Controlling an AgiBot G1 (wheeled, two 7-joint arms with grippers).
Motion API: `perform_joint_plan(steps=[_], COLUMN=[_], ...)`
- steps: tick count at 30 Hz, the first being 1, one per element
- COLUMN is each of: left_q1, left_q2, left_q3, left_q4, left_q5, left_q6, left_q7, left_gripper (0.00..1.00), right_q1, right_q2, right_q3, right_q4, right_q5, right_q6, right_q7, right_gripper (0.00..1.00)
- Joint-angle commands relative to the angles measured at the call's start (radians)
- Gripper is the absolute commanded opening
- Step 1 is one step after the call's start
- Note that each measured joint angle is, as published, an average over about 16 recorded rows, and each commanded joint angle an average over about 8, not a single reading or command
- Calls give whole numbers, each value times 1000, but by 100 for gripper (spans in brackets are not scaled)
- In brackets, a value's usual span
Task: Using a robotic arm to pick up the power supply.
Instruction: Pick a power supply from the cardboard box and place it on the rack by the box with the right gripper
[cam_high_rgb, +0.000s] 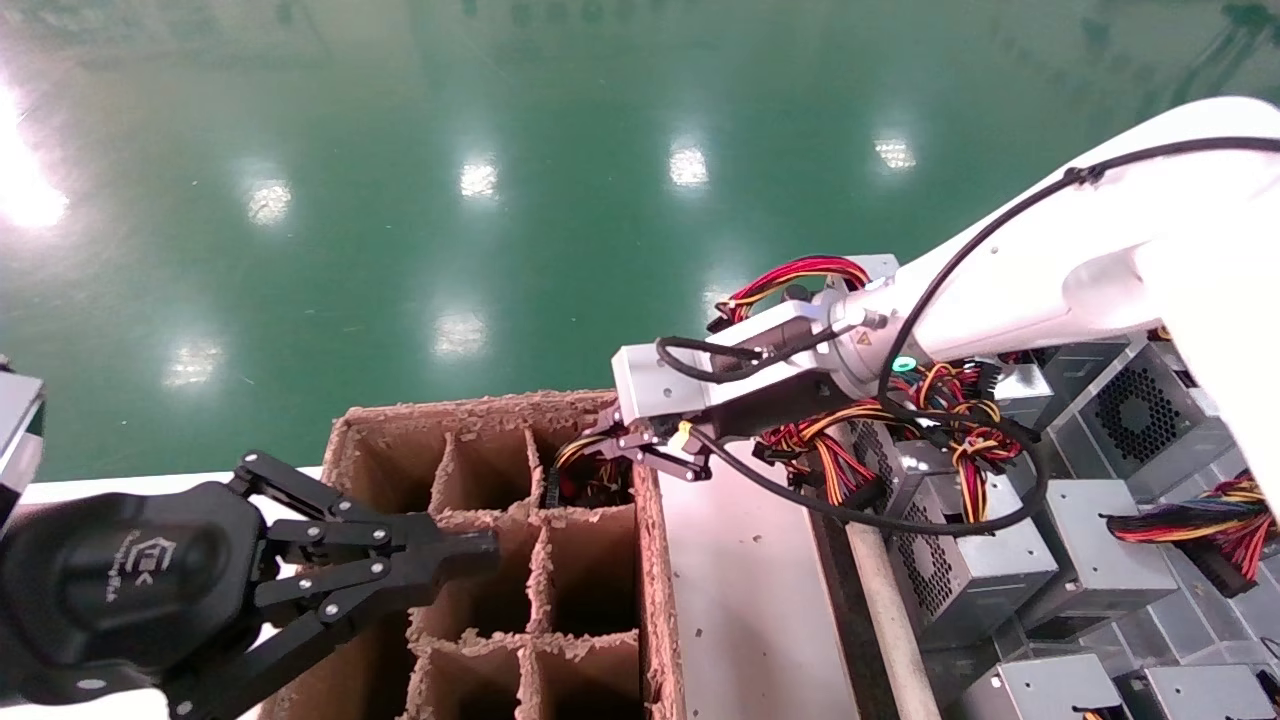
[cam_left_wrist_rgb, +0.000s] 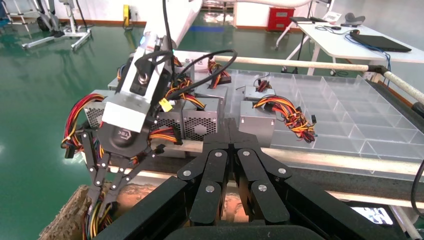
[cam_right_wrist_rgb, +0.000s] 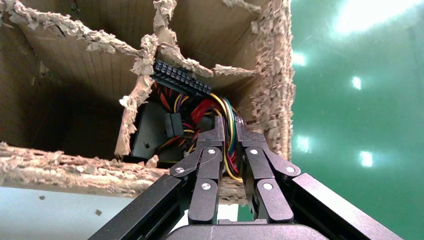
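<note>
We hold our right black linkage-finger gripper (cam_high_rgb: 650, 452) over the far right cell of the brown cardboard divider crate (cam_high_rgb: 655, 560), fingers nearly together around yellow and red wires (cam_right_wrist_rgb: 227, 130). The silver-grey metal power supply (cam_right_wrist_rgb: 150, 131) sits deep in this cell, not lifted yet. Our left gripper (cam_high_rgb: 470, 548), fingers together, hangs at the crate's left edge. The floor (cam_high_rgb: 400, 200) is glossy green.

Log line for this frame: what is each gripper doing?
right gripper: at crate far-right cell, nearly shut around power supply wires | left gripper: shut, idle over crate | power supply: in cell
</note>
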Motion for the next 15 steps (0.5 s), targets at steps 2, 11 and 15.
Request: perform_joint_plan(steps=[2,11,15], left_q1=[0,0,0], left_q2=[0,0,0], left_q3=[0,0,0], left_q4=[0,0,0], left_q5=[0,0,0], left_q6=[0,0,0], left_q7=[0,0,0], left_gripper=[0,0,0], right_q1=[11,49,75], right_q2=[0,4,6], right_q3=[-5,-13,-18], right_q4=[8,9,11], right_q5=[7,37,47], right_q6=[-5,-46,-80], right_q7=[-8,-37,-54], right_gripper=[0,0,0])
